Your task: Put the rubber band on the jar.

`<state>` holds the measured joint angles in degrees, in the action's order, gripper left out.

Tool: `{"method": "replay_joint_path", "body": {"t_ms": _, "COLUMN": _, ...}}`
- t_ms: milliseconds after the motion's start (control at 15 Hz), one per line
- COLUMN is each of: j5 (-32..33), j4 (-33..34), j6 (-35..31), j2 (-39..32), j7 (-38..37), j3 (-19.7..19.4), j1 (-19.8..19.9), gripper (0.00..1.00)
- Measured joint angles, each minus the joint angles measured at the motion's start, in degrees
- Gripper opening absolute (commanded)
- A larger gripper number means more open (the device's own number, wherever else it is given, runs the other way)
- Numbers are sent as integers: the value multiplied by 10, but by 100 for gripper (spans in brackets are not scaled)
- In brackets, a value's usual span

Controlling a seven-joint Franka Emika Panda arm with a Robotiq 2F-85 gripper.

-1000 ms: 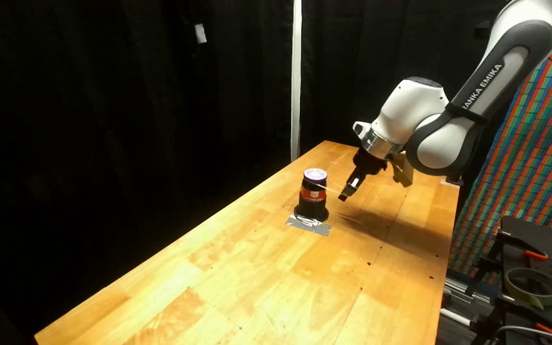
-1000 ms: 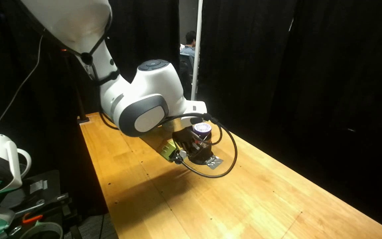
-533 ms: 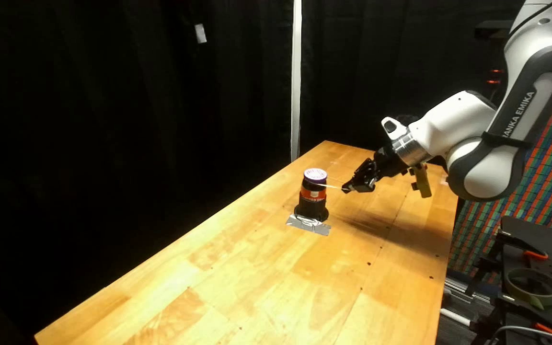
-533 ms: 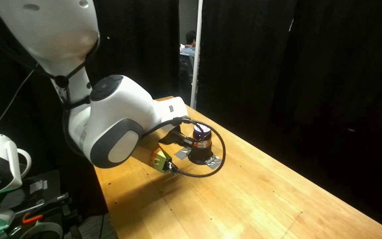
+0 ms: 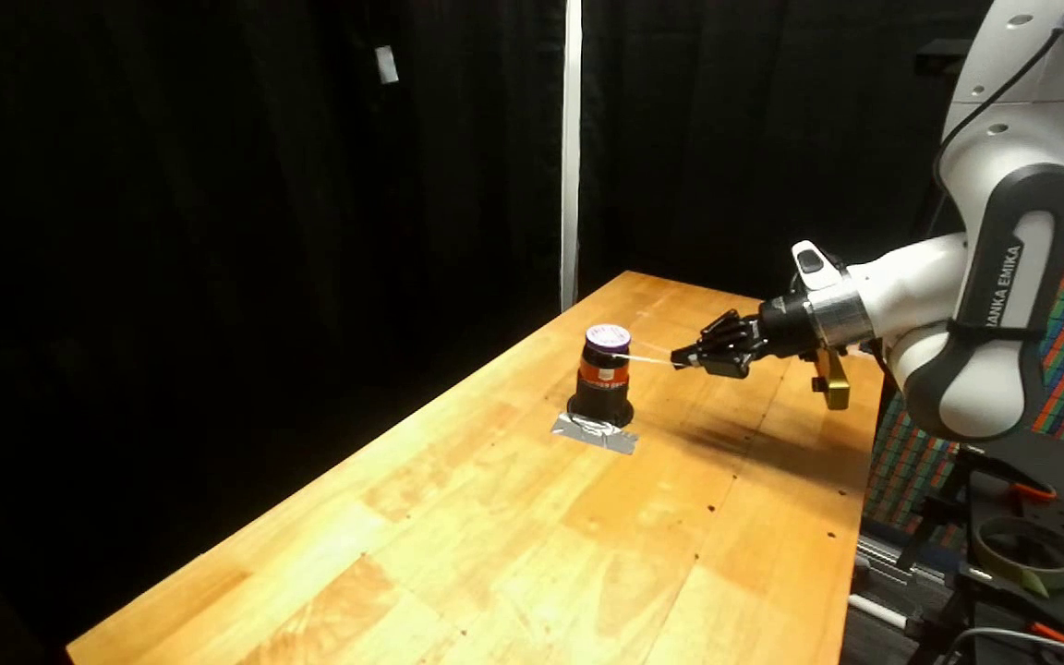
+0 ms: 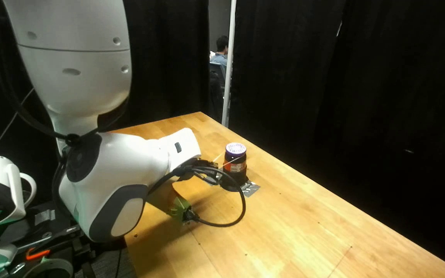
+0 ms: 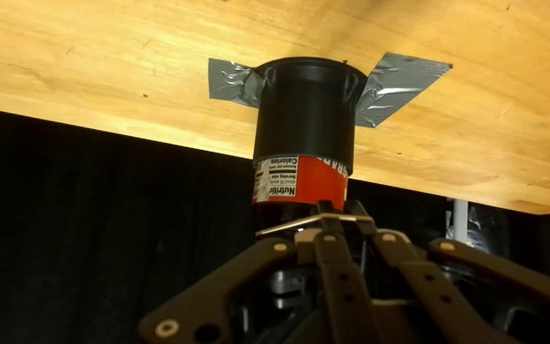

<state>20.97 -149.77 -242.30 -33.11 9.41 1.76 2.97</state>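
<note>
The jar stands upright with a purple-rimmed pale lid, dark body and red-orange label (image 5: pixel 604 373); its foot sits in a black cup-like base (image 7: pixel 303 119). The jar also shows in the other views (image 6: pixel 235 166) (image 7: pixel 322 177). My gripper (image 5: pixel 683 356) is nearly level beside the jar's upper part, apart from it. In the wrist view the gripper (image 7: pixel 341 207) has a narrow gap between its fingers. The pale rubber band (image 7: pixel 289 225) runs across both fingertips and stretches to the jar just below the lid (image 5: pixel 647 359) (image 6: pixel 233 161). The band behind the jar is hidden.
Silver tape (image 5: pixel 595 432) holds the base to the wooden table (image 5: pixel 513 545). A black curtain (image 5: pixel 218 231) hangs behind the far table edge. A side cart with a tape roll (image 5: pixel 1027 551) stands beside the table. A cable loop (image 6: pixel 242 210) hangs from the wrist camera.
My gripper has drawn back from the jar and swung from pointing steeply down to nearly level. The arm's wrist has come lower. The band stays stretched between gripper and jar.
</note>
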Motion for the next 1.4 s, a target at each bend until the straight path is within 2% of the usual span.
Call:
{"method": "replay_joint_path", "body": {"t_ms": 200, "j5": 25, "j4": 33, "j6": 12, "j2": -13, "j7": 10, "j3": 45, "j1": 56, "gripper": 12}}
{"method": "replay_joint_path", "body": {"t_ms": 333, "j5": 36, "j4": 42, "j6": 4, "j2": -15, "j7": 25, "j3": 61, "j1": 83, "gripper": 12}}
{"method": "replay_joint_path", "body": {"t_ms": 467, "j5": 42, "j4": 53, "j6": 10, "j2": -15, "j7": 56, "j3": 105, "j1": 133, "gripper": 12}}
{"method": "replay_joint_path", "body": {"t_ms": 667, "j5": 54, "j4": 52, "j6": 10, "j2": -16, "j7": 80, "j3": 138, "j1": 172, "gripper": 12}}
{"method": "replay_joint_path", "body": {"t_ms": 800, "j5": 59, "j4": 42, "j6": 10, "j2": -14, "j7": 62, "j3": 103, "j1": 147, "gripper": 12}}
{"method": "replay_joint_path", "body": {"t_ms": 933, "j5": 49, "j4": 22, "j6": 37, "j2": 0, "j7": 32, "j3": 67, "j1": 112, "gripper": 12}}
{"method": "replay_joint_path", "body": {"t_ms": 1067, "j5": 25, "j4": -7, "j6": 104, "j2": 42, "j7": 2, "j3": 47, "j1": 85, "gripper": 10}}
{"method": "replay_joint_path", "body": {"t_ms": 1267, "j5": -37, "j4": -45, "j6": 239, "j2": 132, "j7": -22, "j3": 34, "j1": 47, "gripper": 16}}
{"method": "replay_joint_path", "body": {"t_ms": 1400, "j5": -86, "j4": -67, "j6": 337, "j2": 195, "j7": -24, "j3": 26, "j1": 20, "gripper": 11}}
